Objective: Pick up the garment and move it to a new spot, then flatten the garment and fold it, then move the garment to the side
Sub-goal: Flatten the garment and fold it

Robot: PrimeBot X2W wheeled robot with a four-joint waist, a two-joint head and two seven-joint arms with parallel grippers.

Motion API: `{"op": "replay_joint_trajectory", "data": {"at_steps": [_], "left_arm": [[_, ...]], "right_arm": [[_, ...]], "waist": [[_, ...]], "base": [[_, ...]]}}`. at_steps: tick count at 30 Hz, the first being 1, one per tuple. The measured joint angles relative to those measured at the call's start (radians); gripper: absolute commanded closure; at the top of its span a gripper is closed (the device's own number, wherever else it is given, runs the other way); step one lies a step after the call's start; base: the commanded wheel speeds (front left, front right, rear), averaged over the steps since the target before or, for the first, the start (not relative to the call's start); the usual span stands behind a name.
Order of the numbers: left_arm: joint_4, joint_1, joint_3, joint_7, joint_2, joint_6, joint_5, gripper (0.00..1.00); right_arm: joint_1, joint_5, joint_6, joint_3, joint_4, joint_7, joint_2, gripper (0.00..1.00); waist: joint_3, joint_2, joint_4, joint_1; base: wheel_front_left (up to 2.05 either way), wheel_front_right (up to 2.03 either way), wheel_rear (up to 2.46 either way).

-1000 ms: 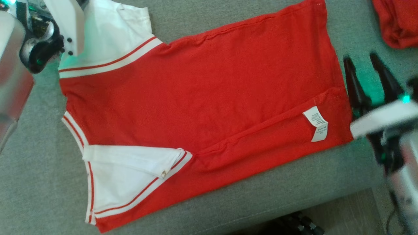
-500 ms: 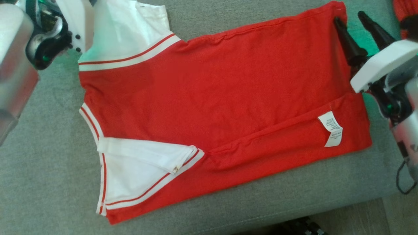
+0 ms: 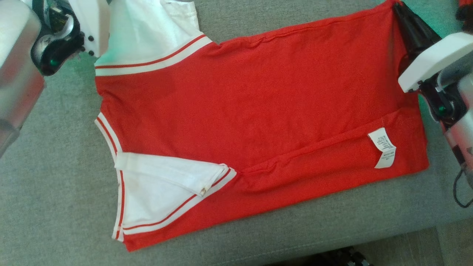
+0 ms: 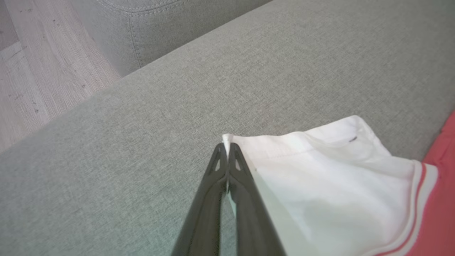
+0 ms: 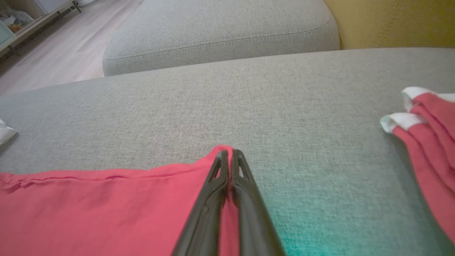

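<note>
Head view: one red knit garment (image 3: 258, 103) with two white sleeves (image 3: 147, 33) and striped trim lies flat on a grey woven cushion (image 3: 55, 184). One white care label (image 3: 384, 147) sits near the hem.
Left wrist view: left gripper (image 4: 226, 147), jaws pinched together on a white sleeve corner.
Right wrist view: right gripper (image 5: 229, 153), jaws clamped on the red hem corner. A second red garment (image 5: 426, 135) lies apart at the right.
</note>
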Motion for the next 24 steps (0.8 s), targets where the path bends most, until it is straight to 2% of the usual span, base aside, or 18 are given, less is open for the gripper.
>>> {"op": "replay_joint_trajectory", "data": {"at_steps": [4,12,19,24], "left_arm": [[0.0,-0.02,-0.012,-0.03,0.004,0.0,-0.004,1.0],[-0.026,-0.075,-0.034,-0.154,0.03,0.0,-0.004,1.0],[-0.094,-0.145,-0.038,-0.271,0.043,0.0,-0.013,1.0],[-0.159,-0.147,-0.072,-0.298,0.084,0.0,-0.04,1.0]], "right_arm": [[-0.025,0.017,0.0,0.029,0.015,-0.048,-0.002,1.0],[-0.08,0.07,0.0,0.057,0.033,-0.109,-0.016,1.0],[-0.119,0.13,0.0,0.062,0.033,-0.127,-0.083,1.0],[-0.122,0.15,0.0,0.085,0.03,-0.135,-0.119,1.0]], "waist": [[0.004,0.0,-0.001,0.0],[0.0,0.0,0.0,0.0],[-0.007,0.0,0.018,0.0],[-0.022,0.0,0.036,0.0]], "base": [[0.0,0.0,0.0],[0.0,0.0,0.0],[0.0,0.0,0.0],[0.0,0.0,0.0]]}}
